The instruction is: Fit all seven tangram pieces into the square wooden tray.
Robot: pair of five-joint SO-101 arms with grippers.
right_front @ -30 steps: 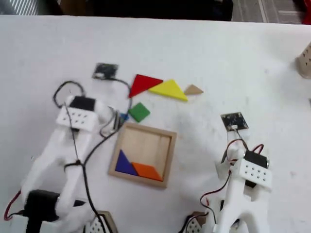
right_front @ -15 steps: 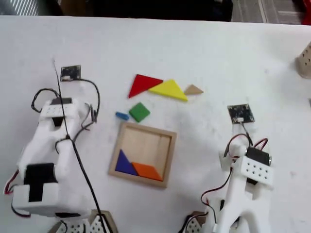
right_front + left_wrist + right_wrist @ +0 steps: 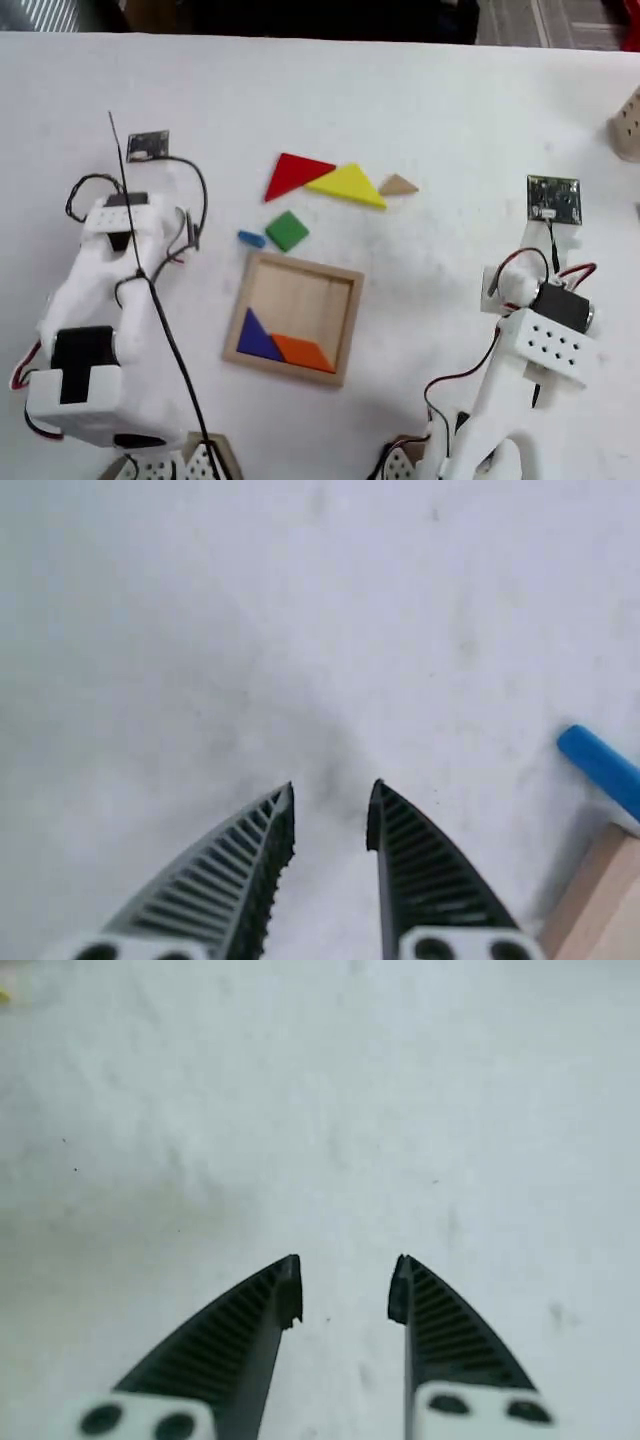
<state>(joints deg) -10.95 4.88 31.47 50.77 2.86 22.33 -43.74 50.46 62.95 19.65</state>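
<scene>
The square wooden tray (image 3: 305,292) lies mid-table with a dark blue triangle (image 3: 255,340) and an orange piece (image 3: 301,352) in its near corner. Beyond it lie a red triangle (image 3: 294,172), a yellow triangle (image 3: 348,185), a small tan triangle (image 3: 398,185), a green square (image 3: 287,230) and a small blue piece (image 3: 251,238). My left gripper (image 3: 330,802) is open over bare table, with the blue piece (image 3: 601,766) and a tray corner (image 3: 602,900) off to one side. My right gripper (image 3: 345,1288) is open over bare table, holding nothing.
The left arm (image 3: 115,250) stands left of the tray, the right arm (image 3: 540,340) well to its right. A perforated tan object (image 3: 627,125) sits at the far right edge. White table surface surrounds the pieces.
The left arm has drawn back leftward from the tray's far-left corner, uncovering the small blue piece. The right arm has swung to the right and farther from the tray.
</scene>
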